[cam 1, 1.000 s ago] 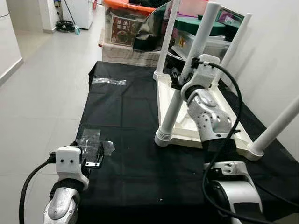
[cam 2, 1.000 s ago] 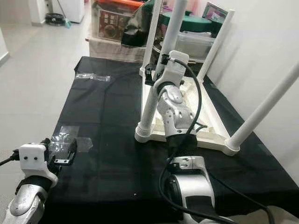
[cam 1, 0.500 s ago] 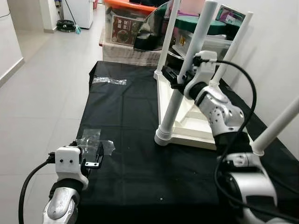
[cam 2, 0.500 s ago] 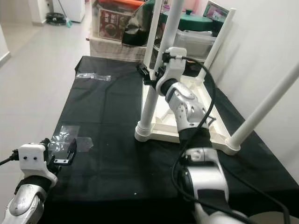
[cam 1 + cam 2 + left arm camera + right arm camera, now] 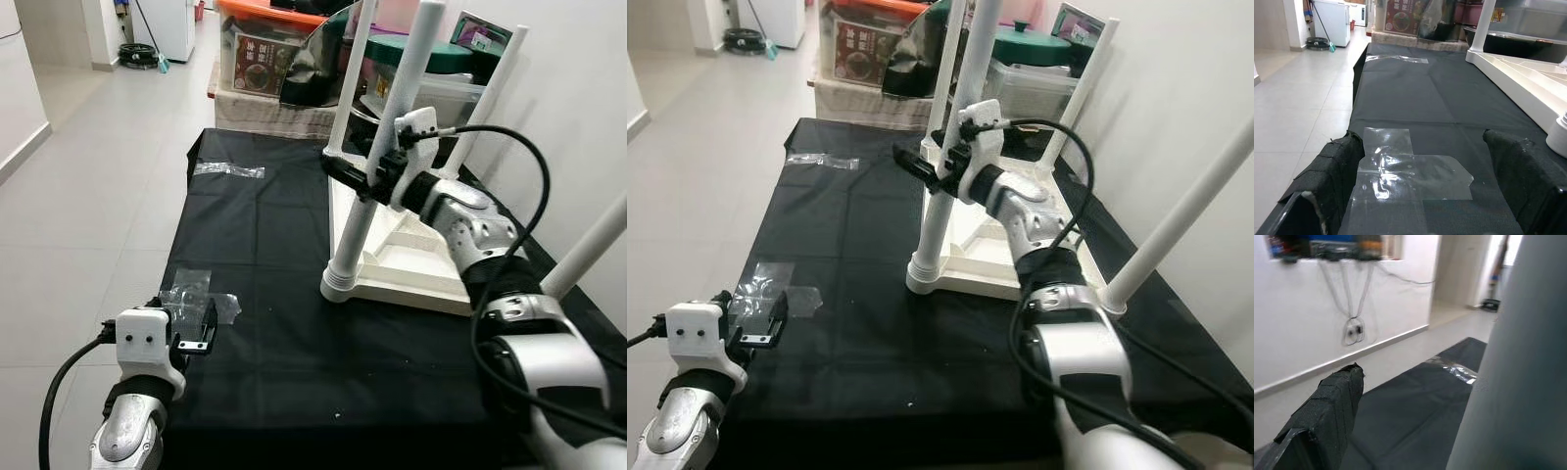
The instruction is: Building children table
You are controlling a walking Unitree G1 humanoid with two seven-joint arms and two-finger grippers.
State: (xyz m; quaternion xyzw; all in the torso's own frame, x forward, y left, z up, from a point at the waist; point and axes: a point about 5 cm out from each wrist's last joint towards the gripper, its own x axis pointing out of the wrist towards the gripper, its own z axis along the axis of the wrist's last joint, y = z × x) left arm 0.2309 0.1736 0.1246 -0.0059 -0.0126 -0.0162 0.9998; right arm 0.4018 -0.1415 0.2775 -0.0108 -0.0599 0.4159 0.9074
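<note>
No legible text, brand, number or sign anywhere. Printed red-and-dark label on clear storage box (image 5: 257, 54) at far end: graphics visible, lettering too small and blurred to read. Yellow sticker on grey-lidded bin (image 5: 380, 90) behind white table leg: marks present, unreadable. Colourful printed carton (image 5: 483, 32) at wall: no characters resolved. White housings on left gripper (image 5: 195, 331) and right gripper (image 5: 357, 177) wrists: no markings made out. Wrist views: nothing readable.
</note>
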